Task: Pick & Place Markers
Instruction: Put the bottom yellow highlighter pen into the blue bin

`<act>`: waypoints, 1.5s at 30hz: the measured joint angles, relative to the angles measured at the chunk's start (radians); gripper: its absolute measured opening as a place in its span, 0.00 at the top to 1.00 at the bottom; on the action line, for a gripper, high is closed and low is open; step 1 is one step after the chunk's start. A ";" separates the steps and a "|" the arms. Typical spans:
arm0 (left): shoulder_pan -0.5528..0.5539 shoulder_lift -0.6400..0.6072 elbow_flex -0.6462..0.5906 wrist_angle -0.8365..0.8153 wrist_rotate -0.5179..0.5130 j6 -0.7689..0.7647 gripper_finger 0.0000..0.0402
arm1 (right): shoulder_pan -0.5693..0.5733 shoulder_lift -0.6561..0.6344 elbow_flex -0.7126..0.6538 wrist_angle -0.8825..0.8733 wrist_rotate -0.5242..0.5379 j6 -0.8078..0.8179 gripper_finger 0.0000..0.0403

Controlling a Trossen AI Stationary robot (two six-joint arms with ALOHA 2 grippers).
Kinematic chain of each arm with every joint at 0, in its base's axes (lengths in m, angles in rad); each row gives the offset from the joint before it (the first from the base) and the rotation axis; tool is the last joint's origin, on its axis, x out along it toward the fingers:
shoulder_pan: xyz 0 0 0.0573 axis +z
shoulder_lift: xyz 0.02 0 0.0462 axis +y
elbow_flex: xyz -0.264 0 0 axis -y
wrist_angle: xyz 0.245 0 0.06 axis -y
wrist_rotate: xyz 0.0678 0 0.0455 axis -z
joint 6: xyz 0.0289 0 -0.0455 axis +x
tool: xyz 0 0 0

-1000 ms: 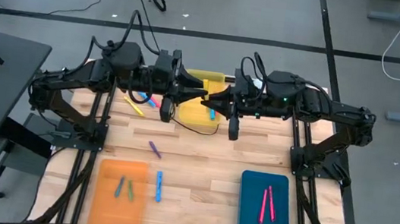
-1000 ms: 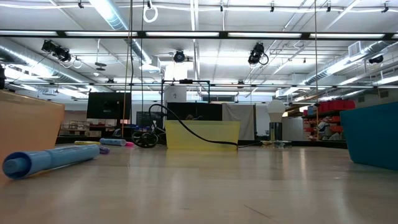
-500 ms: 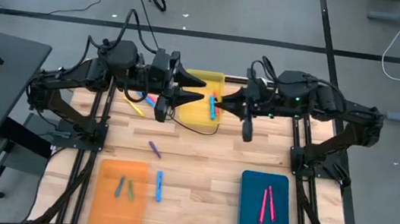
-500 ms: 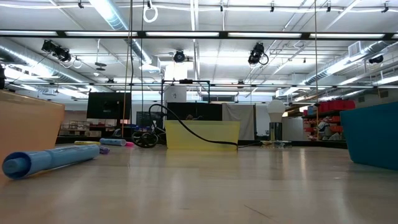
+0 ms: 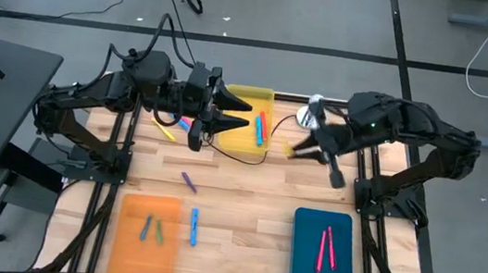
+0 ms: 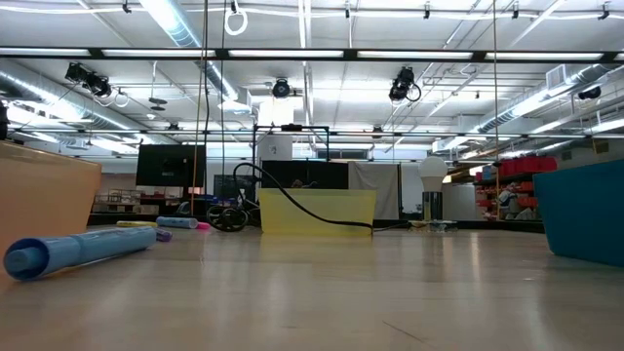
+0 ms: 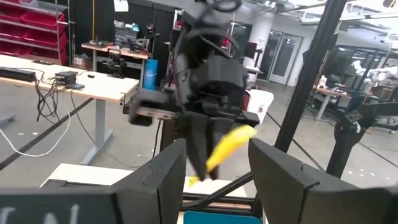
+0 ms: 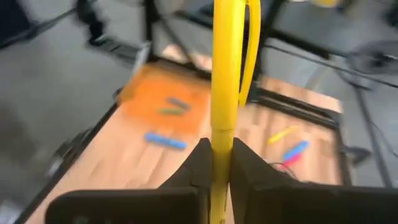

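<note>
- High view: the right arm reaches in over the far right of the bench [image 5: 247, 188], its elbow bent out past the bench edge, and the right tool [image 5: 303, 150] hangs in the air just beside the yellow tray [image 5: 231, 137], carrying a yellow marker [image 5: 297, 149].
- High view: the left arm stretches level from the far left, the left tool [image 5: 238, 112] pointing across the yellow tray's near corner, fingers spread and nothing between them.
- High view: inside the yellow tray lie a blue marker [image 5: 257, 134] and a red marker [image 5: 264, 123] side by side; a black cable [image 5: 243, 158] loops over the bench just in front of it.
- High view: a blue marker and a green marker [image 5: 151, 229] rest in the orange tray [image 5: 146, 236], two pink markers [image 5: 326, 246] in the teal tray [image 5: 323, 254], and a loose blue marker [image 5: 194, 226] lies just beside the orange tray, with a purple marker [image 5: 188, 181] farther up.
- Low view: neither arm shows; the loose blue marker [image 6: 78, 251] lies flat on the bench at left, the yellow tray [image 6: 317, 211] stands far back.
- Left wrist view: the left fingers [image 7: 158, 180] are set wide apart, and between them, farther off, is the right tool [image 7: 208, 155] with the yellow marker [image 7: 229, 146] tilted in its grip.
- Right wrist view: the right fingers [image 8: 200, 162] are pinched narrow on the yellow marker [image 8: 224, 93], which stands straight out from them above the bench.
</note>
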 joint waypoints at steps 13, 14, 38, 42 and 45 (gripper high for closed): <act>0.000 0.000 0.000 0.000 -0.022 0.000 0.55 | 0.061 -0.050 0.000 -0.412 -0.204 -0.428 0.96; 0.000 0.000 0.000 0.000 -0.025 0.000 0.55 | 0.066 -0.053 0.000 -0.443 -0.204 -0.457 0.96; 0.000 0.000 0.000 -0.014 -0.095 -0.102 0.55 | 0.339 -0.044 -0.144 -0.546 0.005 -0.640 0.96; 0.000 0.000 0.000 -0.014 -0.098 -0.137 0.55 | 0.404 -0.044 -0.257 -0.469 0.017 -0.641 0.96; 0.000 0.000 0.000 -0.014 -0.098 -0.150 0.55 | 0.451 -0.043 -0.342 -0.407 0.017 -0.642 0.96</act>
